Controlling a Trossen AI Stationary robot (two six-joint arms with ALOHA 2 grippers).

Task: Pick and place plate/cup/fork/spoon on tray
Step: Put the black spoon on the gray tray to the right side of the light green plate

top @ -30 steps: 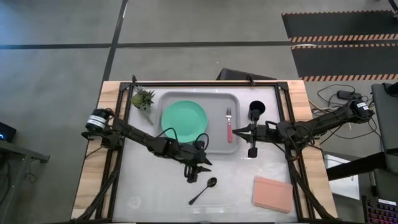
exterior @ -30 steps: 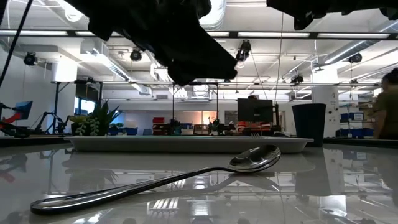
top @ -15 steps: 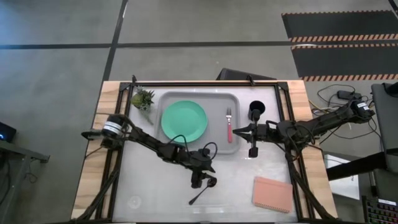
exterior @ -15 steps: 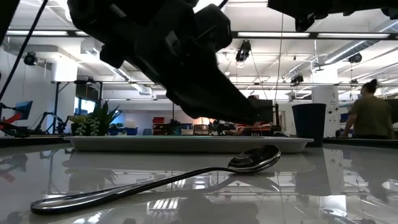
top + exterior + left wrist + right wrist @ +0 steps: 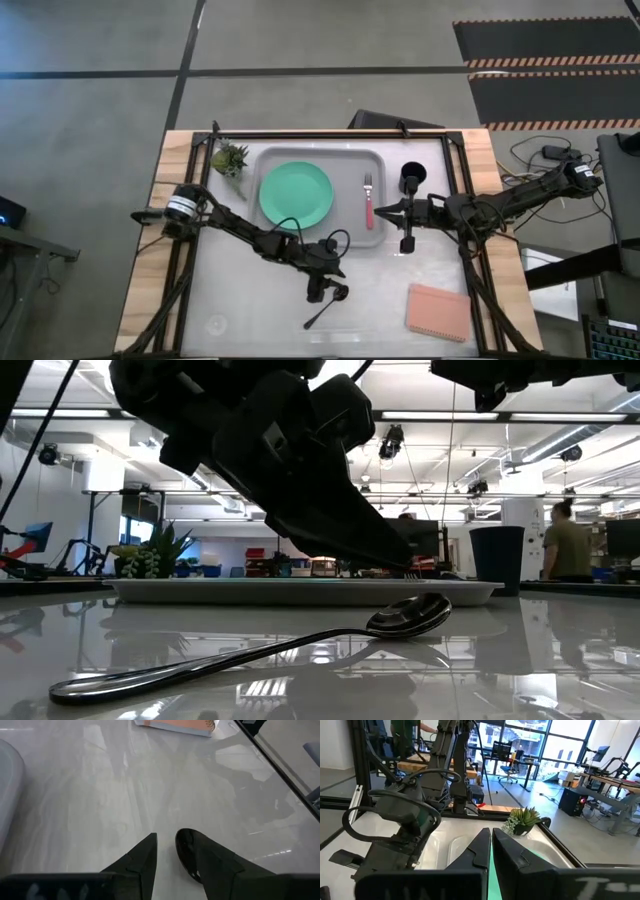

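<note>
The dark spoon (image 5: 325, 310) lies flat on the white table, in front of the light-grey tray (image 5: 345, 235). Its bowl (image 5: 410, 614) points toward the tray. My left gripper (image 5: 320, 292) hangs just above the bowl (image 5: 186, 851), slightly open and pointing down. In the low view there is a gap between it and the spoon. The mint-green plate (image 5: 296, 194) and the pink-handled fork (image 5: 368, 203) lie on the tray. The dark cup (image 5: 412, 178) stands on the table right of the tray. My right gripper (image 5: 405, 228) waits, shut and empty, near the tray's right front corner.
A pink pad (image 5: 438, 311) lies at the front right of the table. A small potted plant (image 5: 230, 158) stands by the tray's far left corner. A dark frame runs along the table's edges. A person (image 5: 566, 550) stands in the room beyond.
My left gripper has gone toward the table's near edge and moved down, until it hangs over the spoon's bowl. It has kept still for the last half second. The spoon has not moved.
</note>
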